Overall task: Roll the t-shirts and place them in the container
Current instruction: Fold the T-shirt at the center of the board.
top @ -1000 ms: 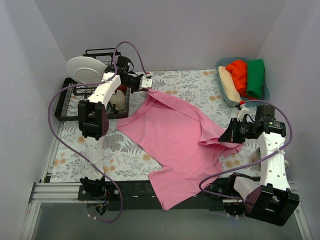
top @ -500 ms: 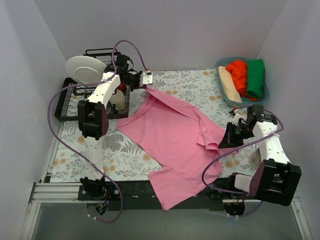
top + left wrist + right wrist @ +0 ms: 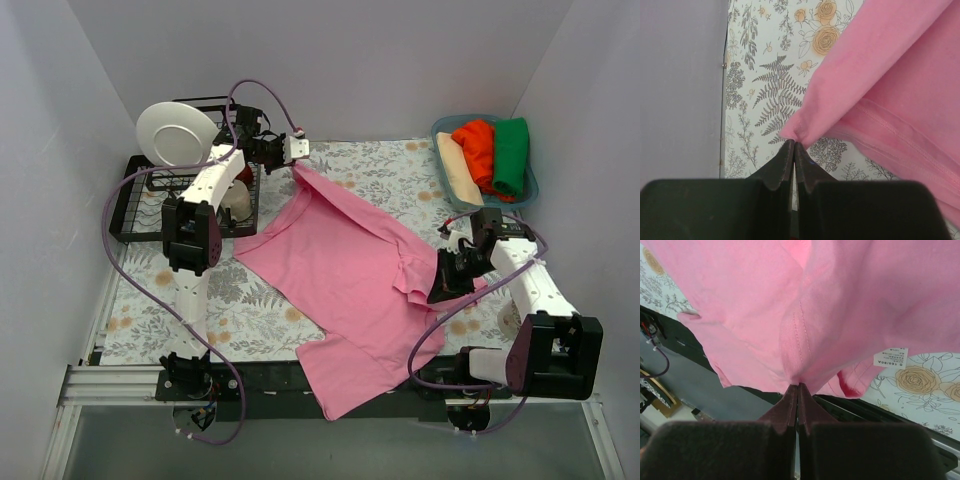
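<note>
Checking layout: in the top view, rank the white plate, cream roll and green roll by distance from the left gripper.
1. White plate, left of the left gripper.
2. Cream roll, left in the basket.
3. Green roll, right in it.

Soft, even light comes down from above and bounces off the pale walls, so my workspace is bright with no harsh glare. My arms throw only faint, blurry shadows on the floral table [image 3: 390, 170]. The white plate [image 3: 175, 133] is close to blown out. The near edge of the overhead view sits dimmer. At my wrists, the left gripper [image 3: 794, 146] and right gripper [image 3: 799, 387] loom dark and out of focus, while the pink t-shirt [image 3: 840, 300] shows crisp stitching. Its folds shade to deeper pink. The label's finer print is too small to read.
</note>
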Controlling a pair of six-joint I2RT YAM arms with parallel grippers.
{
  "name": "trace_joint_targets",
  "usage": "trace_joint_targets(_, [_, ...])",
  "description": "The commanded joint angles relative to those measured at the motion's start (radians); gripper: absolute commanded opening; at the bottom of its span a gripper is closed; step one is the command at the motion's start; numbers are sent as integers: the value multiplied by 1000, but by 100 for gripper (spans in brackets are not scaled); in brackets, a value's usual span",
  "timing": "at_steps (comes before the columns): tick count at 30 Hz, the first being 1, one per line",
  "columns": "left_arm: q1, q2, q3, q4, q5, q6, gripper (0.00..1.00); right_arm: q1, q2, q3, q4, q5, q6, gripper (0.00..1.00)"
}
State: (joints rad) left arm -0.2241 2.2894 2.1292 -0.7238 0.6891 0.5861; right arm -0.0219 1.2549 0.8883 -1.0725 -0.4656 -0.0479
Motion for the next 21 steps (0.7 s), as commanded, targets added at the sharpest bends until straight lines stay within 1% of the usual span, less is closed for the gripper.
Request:
trace_joint_targets(1, [49,16,5,11,-14,23,0,48,1,21,-18,-33,-7,1])
trace_joint_targets(2, [51,18,2,11,-22,32,0,56,-3,20,-24,-53,-19,1])
trace_joint_targets(6, [54,19,-9,-38,-31,173,0,60,-46,60,-76,-146,-67,1])
trace_joint_targets(8, [52,13,-32,-71,-25,230,0,77,-72,83,-99,-172,-84,1])
trace_joint_targets(9, [54,9,-41,-86,-23,262,0,86,-80,83,-99,-160,-79,1])
trace_joint_targets(10, [54,-2,-64,-142,-22,353,0,91,-86,78,-93,-159,-76,1])
trace_joint_targets(12, [54,-16,-83,-222,-45,461,0,105,-94,72,-92,-150,-72,1])
trace_joint_targets(13, [55,-21,-94,-303,-54,566,0,112,-94,72,-92,-148,-70,1])
trace_joint_targets(15, [54,-38,-126,-365,-110,650,0,125,-88,74,-96,-148,-66,1])
trace_joint_targets(16, [57,-42,-138,-406,-134,679,0,129,-86,72,-96,-151,-66,1])
trace_joint_targets(17, [55,-42,-158,-414,-154,716,0,141,-81,72,-93,-151,-64,1])
trace_joint_targets(21, [55,-27,-166,-468,-209,745,0,160,-86,69,-93,-140,-56,1])
